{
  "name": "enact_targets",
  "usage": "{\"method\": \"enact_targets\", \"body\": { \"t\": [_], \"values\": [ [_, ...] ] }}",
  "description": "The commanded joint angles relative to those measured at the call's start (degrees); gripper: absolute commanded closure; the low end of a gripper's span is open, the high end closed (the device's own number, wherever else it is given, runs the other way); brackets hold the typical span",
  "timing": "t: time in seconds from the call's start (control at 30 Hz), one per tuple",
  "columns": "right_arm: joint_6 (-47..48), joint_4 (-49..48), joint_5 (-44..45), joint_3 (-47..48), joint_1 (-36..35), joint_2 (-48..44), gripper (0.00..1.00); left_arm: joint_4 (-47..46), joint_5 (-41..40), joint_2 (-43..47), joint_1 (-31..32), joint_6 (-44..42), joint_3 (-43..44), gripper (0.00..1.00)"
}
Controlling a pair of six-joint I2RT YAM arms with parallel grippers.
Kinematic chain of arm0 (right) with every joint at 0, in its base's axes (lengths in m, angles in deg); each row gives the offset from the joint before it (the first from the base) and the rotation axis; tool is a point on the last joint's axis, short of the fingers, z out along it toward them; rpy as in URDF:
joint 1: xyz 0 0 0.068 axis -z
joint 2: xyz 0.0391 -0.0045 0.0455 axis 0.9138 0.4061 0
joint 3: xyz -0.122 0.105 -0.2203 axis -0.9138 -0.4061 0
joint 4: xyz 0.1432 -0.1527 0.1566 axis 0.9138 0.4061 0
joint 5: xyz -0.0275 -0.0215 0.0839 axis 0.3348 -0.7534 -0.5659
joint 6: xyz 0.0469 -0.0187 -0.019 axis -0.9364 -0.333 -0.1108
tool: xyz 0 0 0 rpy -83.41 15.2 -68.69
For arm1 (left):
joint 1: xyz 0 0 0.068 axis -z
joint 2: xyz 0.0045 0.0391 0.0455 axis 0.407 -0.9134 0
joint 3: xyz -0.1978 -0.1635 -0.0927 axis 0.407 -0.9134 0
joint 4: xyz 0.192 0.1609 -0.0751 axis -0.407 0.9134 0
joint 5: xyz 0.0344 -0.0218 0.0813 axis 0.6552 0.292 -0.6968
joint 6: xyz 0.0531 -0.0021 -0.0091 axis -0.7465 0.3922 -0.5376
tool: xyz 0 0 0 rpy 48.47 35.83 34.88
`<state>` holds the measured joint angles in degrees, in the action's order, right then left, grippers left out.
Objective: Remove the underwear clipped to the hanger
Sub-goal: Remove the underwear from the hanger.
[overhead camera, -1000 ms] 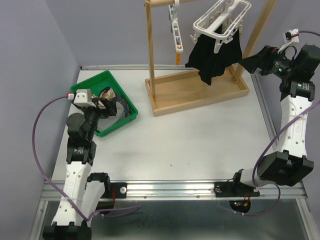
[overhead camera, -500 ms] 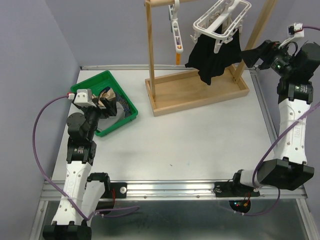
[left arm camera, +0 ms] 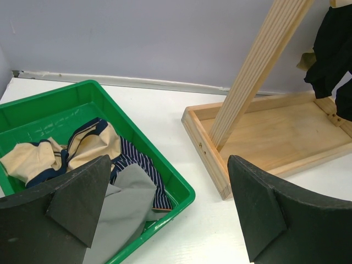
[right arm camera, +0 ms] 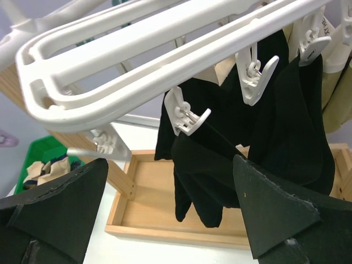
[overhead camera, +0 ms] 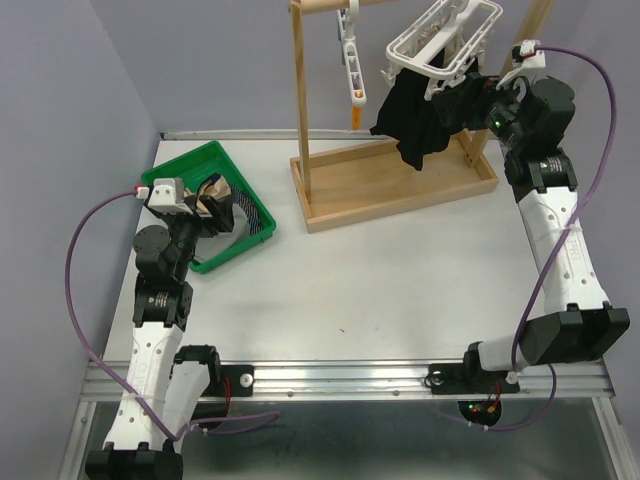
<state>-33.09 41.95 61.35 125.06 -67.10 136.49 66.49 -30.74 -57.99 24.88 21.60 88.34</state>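
Right arm is the one in play. Its right fingers are spread wide with nothing gripped. In the right wrist view, the black underwear sits right of centre in the gap between them, reaching behind the right-hand finger.

The cloth hangs straight down, long axis vertical, from the white clips on the underside of the white hanger. So the grab zone lies ahead of the fingers and the clip line is above them, toward the top of the frame.

In the top view this all sits upper right. The fingertips are at the right edge of the black cloth, over the wooden rack. Can't tell whether they're already touching fabric or just beside it.

A tan piece shows behind the black one near the clips, so there's likely more than one garment on the hanger.

Left arm is out of it. It's parked at the left of the frame, well apart from the rack. The left fingers are also released and empty above the green bin on the worktop. The bin holds striped navy, tan and grey pieces.

My read: close on the black cloth below the clips, then pull down along the hang axis. A grip too high risks catching a clip or dragging the whole hanger.
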Motion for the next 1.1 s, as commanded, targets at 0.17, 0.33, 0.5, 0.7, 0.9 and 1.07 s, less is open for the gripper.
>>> {"method": "enact_targets", "body": {
  "t": [0.17, 0.33, 0.5, 0.7, 0.9, 1.07],
  "values": [
    [0.57, -3.58, 13.8, 4.41, -3.86, 1.71, 0.0, -2.33, 0.7, 0.69, -0.34, -0.88, -0.23, 0.01],
    [-0.21, -4.02, 16.53, 4.15, -3.86, 2.23, 0.02, -2.42, 1.14, 0.34, -0.42, -0.71, -0.15, 0.01],
    [-3.2, -4.81, 18.99, 5.38, -4.3, 3.46, 0.06, -2.33, 1.06, 0.69, -0.42, -0.71, -0.15, 0.01],
    [-4.78, -5.33, 19.87, 7.05, -4.48, 4.78, 0.08, -2.24, 1.14, 0.69, -0.42, -0.71, -0.15, 0.01],
    [-6.8, -5.86, 19.61, 9.24, -4.48, 6.01, 0.09, -2.33, 1.06, 0.78, -0.42, -0.71, -0.23, 0.01],
    [-8.74, -6.13, 19.78, 10.65, -4.65, 7.16, 0.1, -2.33, 0.97, 0.78, -0.42, -0.79, -0.23, 0.01]
  ]
}}
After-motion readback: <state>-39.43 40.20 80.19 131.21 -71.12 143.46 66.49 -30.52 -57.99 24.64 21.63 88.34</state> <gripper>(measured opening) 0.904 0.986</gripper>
